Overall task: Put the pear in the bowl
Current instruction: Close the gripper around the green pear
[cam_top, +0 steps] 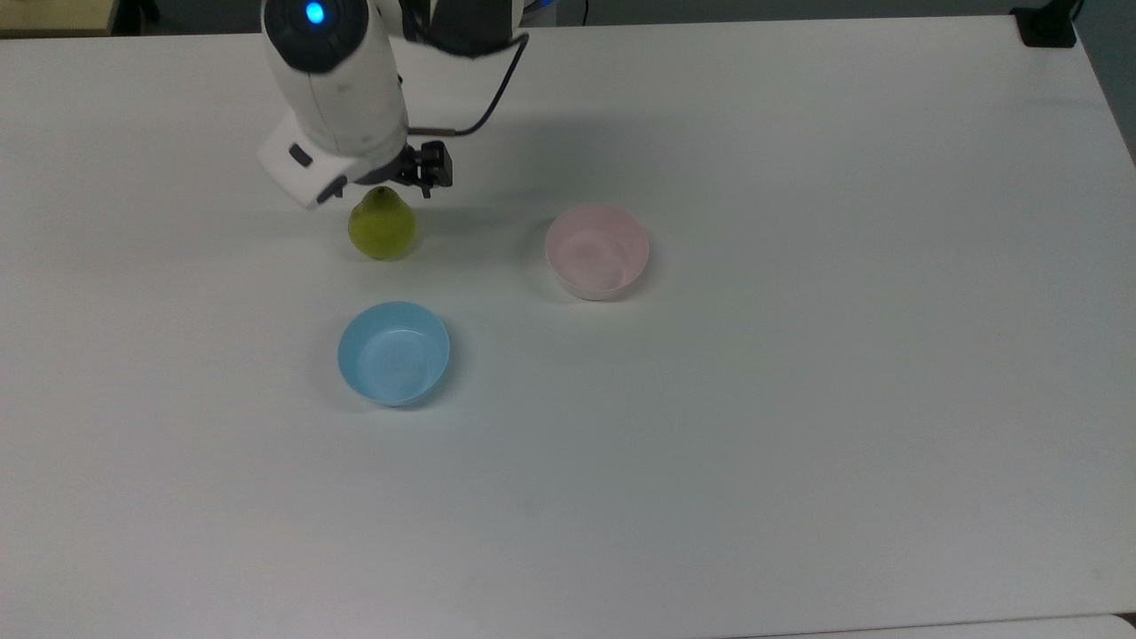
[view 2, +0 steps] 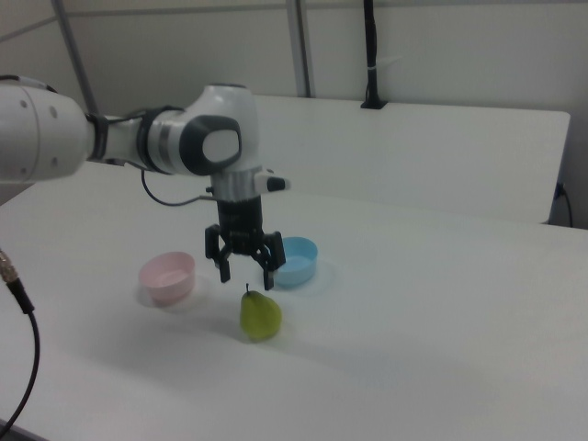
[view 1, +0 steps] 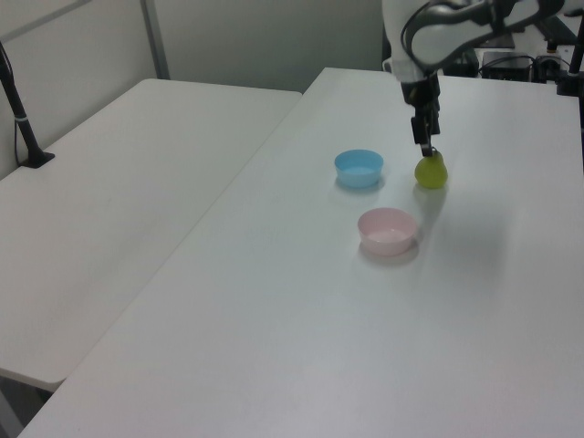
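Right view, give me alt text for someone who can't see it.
A robot gripper hangs with jaws open just above an upright yellow-green pear on a white table. Behind the pear sit a pink bowl and a blue bowl.

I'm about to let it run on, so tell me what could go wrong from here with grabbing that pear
The pear stands upright on a rounded base, with the open gripper just above its narrow top; a slightly off-centre descent could tip it or send it rolling. The blue bowl sits nearer than the pink bowl, so a drop could land in the wrong one.
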You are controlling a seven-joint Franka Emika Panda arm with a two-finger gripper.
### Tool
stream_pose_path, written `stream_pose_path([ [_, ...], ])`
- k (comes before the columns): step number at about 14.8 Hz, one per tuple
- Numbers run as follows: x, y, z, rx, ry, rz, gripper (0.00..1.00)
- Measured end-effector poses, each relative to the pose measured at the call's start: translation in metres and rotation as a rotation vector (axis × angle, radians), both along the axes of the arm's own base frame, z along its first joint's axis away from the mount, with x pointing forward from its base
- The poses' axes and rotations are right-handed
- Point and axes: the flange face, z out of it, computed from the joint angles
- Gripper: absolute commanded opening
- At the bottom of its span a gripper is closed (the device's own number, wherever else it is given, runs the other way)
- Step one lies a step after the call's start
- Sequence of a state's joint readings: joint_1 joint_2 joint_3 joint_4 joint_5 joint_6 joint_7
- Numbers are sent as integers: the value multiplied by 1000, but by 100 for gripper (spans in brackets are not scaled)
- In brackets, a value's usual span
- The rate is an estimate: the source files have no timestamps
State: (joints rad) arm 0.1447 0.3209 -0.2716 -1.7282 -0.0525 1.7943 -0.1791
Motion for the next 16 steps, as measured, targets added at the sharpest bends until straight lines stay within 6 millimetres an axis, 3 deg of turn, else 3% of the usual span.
stream_pose_path([
  [4,8,-4,-51,-60,46,37,99],
  [5,9,-4,-55,-69,55,42,96],
  [7,8,-5,-64,-79,71,49,80],
  [8,8,-5,-66,-80,75,51,67],
  [10,8,-5,-67,-80,76,53,57],
  [14,9,-4,-62,-80,68,54,56],
  [16,11,-4,-40,-77,29,53,56],
])
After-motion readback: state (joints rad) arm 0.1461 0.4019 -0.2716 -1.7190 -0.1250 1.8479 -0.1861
